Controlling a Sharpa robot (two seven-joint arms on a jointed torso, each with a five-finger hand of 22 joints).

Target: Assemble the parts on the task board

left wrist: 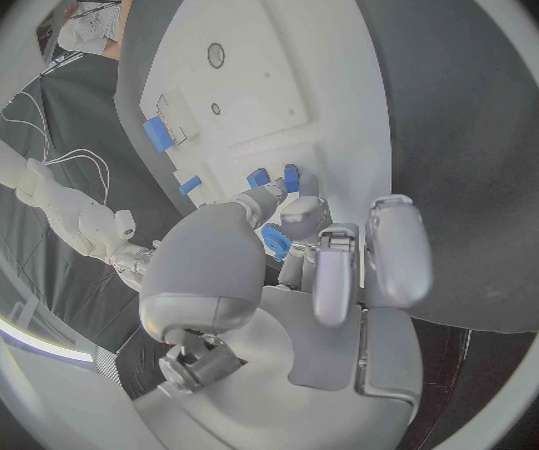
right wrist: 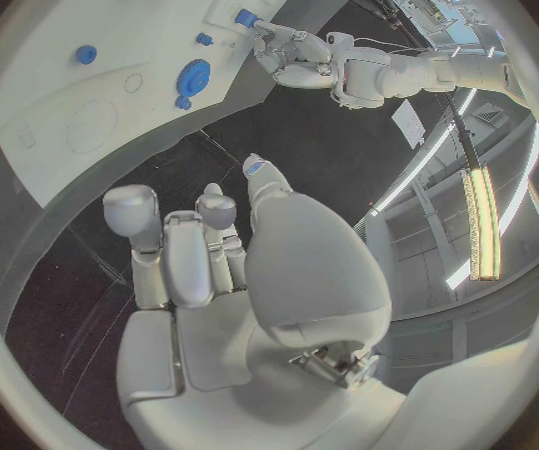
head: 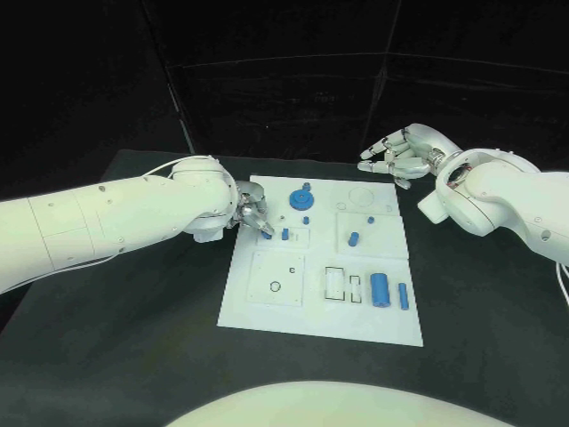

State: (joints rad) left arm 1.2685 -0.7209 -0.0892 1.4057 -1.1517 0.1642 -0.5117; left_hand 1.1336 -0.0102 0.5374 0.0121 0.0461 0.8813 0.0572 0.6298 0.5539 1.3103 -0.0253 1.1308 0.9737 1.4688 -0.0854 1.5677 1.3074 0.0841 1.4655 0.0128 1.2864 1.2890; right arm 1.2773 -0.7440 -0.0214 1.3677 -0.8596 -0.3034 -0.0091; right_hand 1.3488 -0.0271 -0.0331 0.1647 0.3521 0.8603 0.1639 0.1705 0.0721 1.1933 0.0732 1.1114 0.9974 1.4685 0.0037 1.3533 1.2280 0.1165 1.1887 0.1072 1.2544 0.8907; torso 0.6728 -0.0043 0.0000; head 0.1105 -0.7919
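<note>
Black table, left hand's grip unclear.

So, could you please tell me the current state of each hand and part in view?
left hand: pinches a small blue part over the task board
right hand: holds nothing, fingers curled, off the board's far corner
blue gear: lies flat on the board
blue cylinder: lies on its side

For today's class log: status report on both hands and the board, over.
Left hand fingertips down on a small blue part at the task board left edge. Right hand open, hovering off the board's far corner. Nothing in the way.
</note>
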